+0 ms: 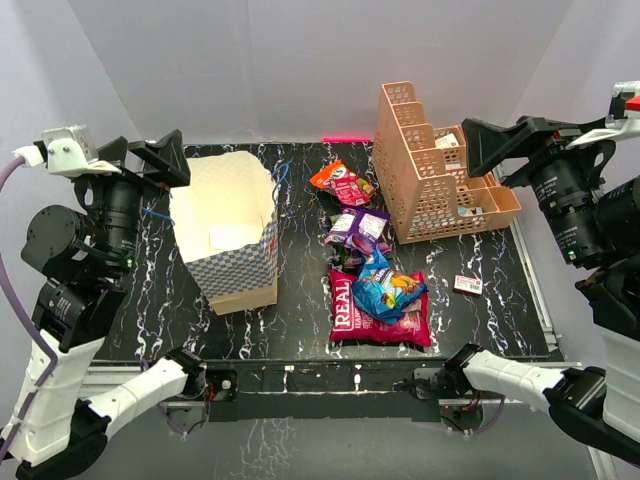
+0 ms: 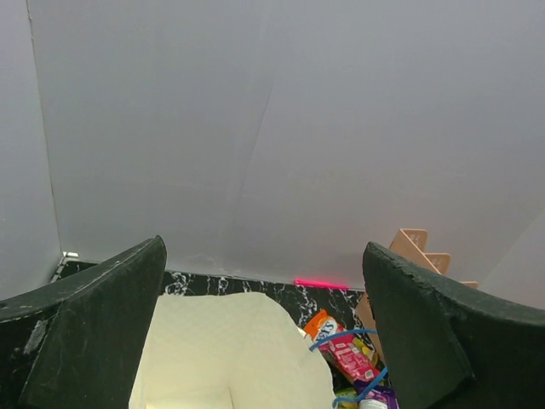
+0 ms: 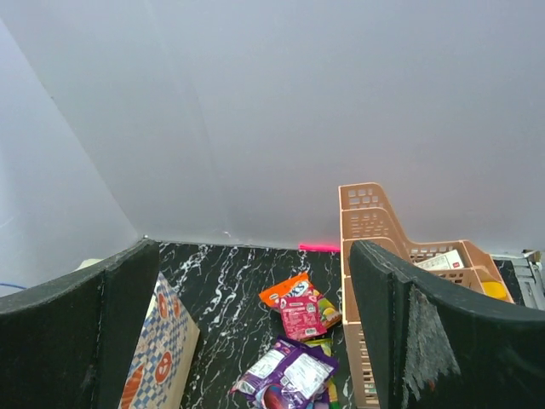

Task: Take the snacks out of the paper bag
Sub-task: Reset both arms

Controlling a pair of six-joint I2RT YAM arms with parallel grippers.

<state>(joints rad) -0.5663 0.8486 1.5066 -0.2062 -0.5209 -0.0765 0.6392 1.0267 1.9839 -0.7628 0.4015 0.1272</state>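
Your left gripper has its fingers spread wide with nothing between them. It hangs in the air above the 9 o'clock rim of the paper bag. In the left wrist view the bag's white inside fills the gap between the fingers.

Your right gripper is spread wide too and holds nothing. It hangs high at the 3 o'clock side of the table, above the orange lattice rack.

The bag stands upright at the table's 9 o'clock side, mouth open. A pale patch shows on its floor, and you cannot tell what it is.

The snacks lie outside the bag, in a loose line at its 3 o'clock:
- The orange packet is at the 12 o'clock end.
- The purple packet comes next.
- The blue packet rests on the large red bag marked "REAL" at the 6 o'clock end.

The rack sits at 2 o'clock from the pile, with small boxes in it. A small red-and-white card lies flat at 3 o'clock from the blue packet, apart from it. A pink strip lies along the table's 12 o'clock edge.
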